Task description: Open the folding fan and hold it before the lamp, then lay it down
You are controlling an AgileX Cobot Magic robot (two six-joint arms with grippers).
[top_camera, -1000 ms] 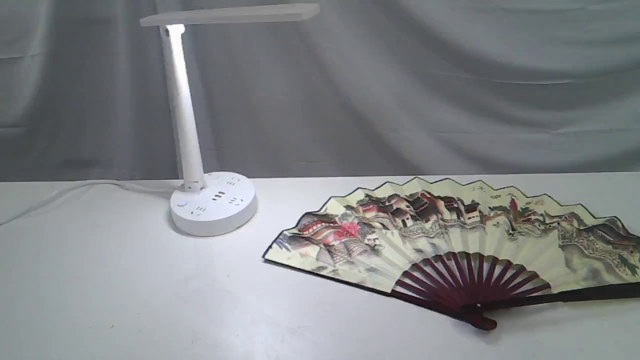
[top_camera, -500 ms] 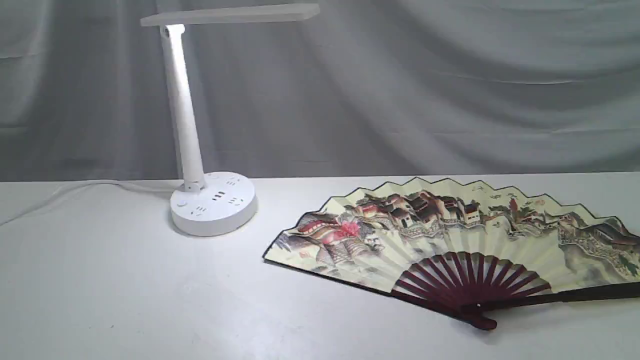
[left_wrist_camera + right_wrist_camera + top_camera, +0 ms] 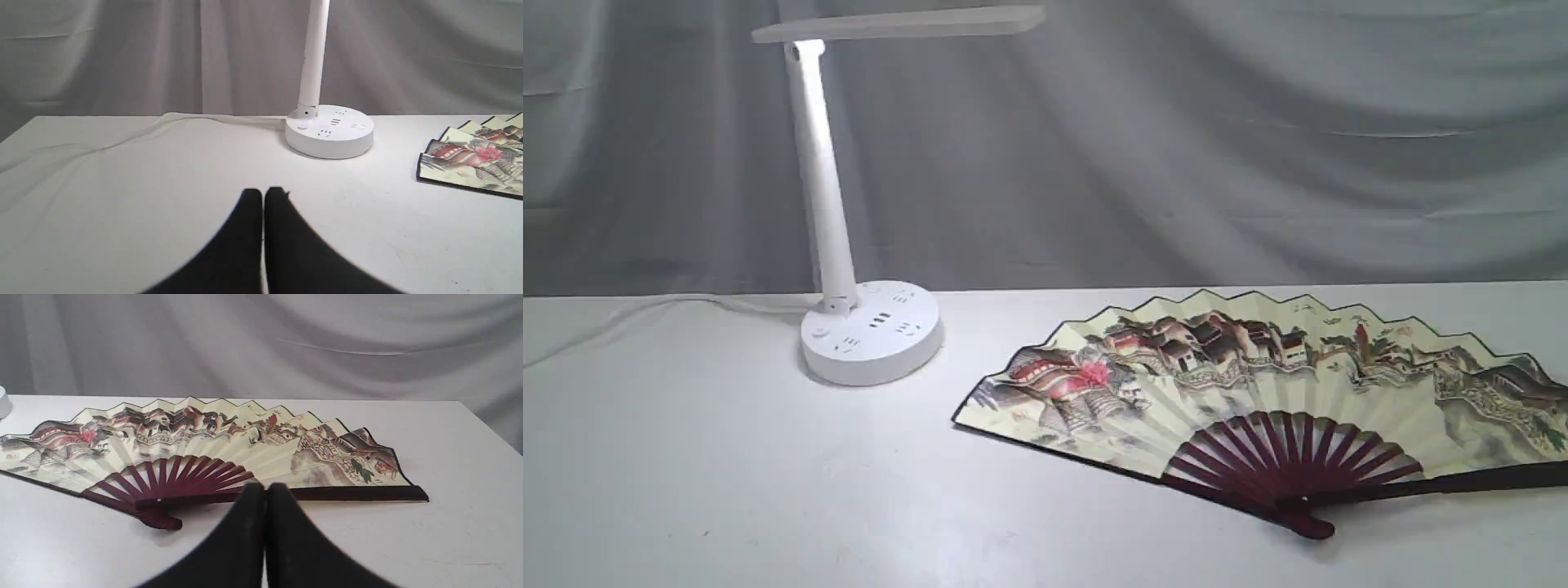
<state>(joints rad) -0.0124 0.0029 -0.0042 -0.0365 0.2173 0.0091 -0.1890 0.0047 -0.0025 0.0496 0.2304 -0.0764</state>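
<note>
The folding fan (image 3: 1258, 392) lies spread open and flat on the white table, painted side up, maroon ribs toward the front; it also shows as the fan (image 3: 196, 445) and the fan's edge (image 3: 474, 163). The white lamp (image 3: 825, 188) stands left of it, bar head lit, round base (image 3: 329, 130) with sockets. Neither arm appears in the exterior view. My left gripper (image 3: 263, 194) is shut and empty, short of the lamp base. Shut and empty too, my right gripper (image 3: 265, 489) sits just in front of the fan's dark guard stick.
A white cord (image 3: 122, 136) runs from the lamp base across the table (image 3: 727, 474) toward the left. A grey cloth backdrop (image 3: 1176, 139) hangs behind the table. The table's right edge (image 3: 490, 433) is near the fan's end.
</note>
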